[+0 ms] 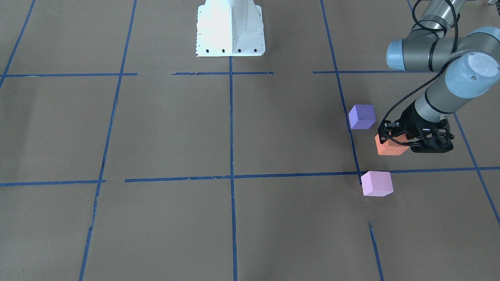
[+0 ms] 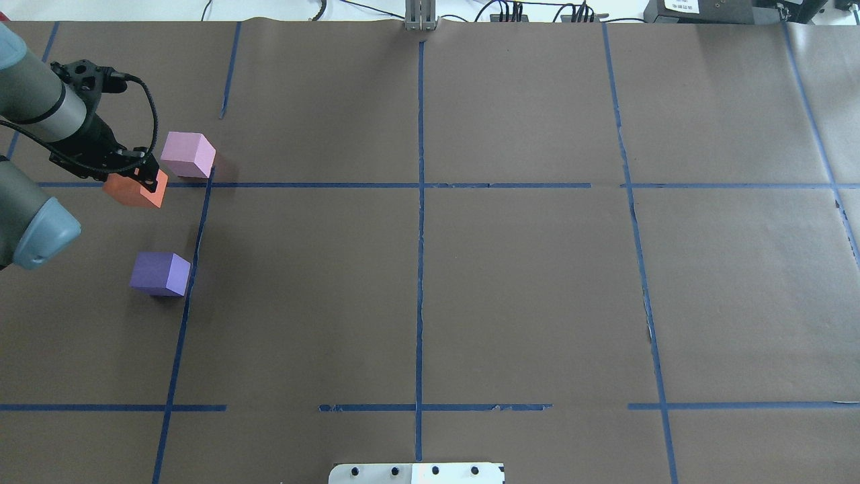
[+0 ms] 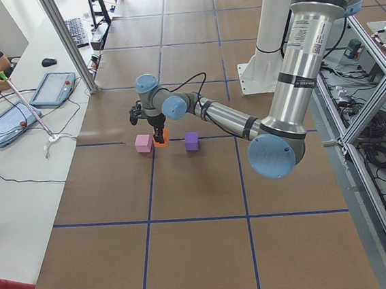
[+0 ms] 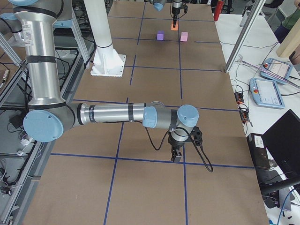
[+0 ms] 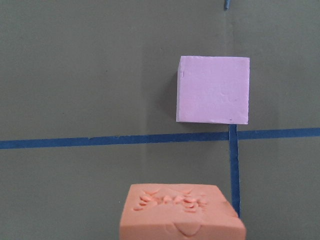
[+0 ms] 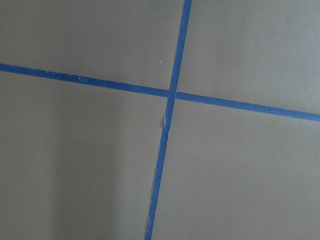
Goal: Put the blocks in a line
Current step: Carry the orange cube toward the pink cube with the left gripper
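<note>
The three blocks are gathered but do not yet make a line. The light pink-lilac foam cube lies farthest from the robot. The dark violet-purple foam cube sits well apart from it, almost straight back toward the robot. The orange foam cube is just beside the pink cube on its robot side, but set off toward the robot's left, so the row bends.

The left gripper holds the orange cube, its jaws clamped on the top. The cube is lifted.

By my judgement, what is left is to bring orange into the gap behind pink and let go.

The right gripper hangs far from the pink cube, and I cannot tell how its jaws stand.
</note>
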Robot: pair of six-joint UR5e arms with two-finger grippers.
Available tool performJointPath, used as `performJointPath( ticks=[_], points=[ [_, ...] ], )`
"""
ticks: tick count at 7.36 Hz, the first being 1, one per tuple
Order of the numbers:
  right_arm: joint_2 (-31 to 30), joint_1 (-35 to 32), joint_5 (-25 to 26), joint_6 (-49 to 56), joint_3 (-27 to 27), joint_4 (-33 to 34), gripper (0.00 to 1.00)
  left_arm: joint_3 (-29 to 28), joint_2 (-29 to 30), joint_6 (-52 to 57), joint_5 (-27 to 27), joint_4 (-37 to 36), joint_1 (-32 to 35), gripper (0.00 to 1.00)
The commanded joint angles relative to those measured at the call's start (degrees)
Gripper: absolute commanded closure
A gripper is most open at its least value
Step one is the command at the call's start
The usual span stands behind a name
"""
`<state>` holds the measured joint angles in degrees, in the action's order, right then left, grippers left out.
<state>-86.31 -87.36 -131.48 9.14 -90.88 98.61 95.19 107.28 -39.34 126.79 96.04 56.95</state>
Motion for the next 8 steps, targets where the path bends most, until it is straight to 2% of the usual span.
performJointPath(
  ticks=[1,5,8],
  points=[
    [0.0,0.0,0.0,0.0,0.0,0.0,0.0,-2.3,1.0,0.4,0.2,0.1,-1.3,0.85],
    [0.0,0.0,0.0,0.0,0.0,0.0,0.0,-7.6,3.1,0.3,1.9,3.0,-1.7,0.85],
    [0.0,0.0,0.0,0.0,0.0,0.0,0.0,-9.0,3.1,0.2,2.0,3.9,-1.9,0.85]
  ],
)
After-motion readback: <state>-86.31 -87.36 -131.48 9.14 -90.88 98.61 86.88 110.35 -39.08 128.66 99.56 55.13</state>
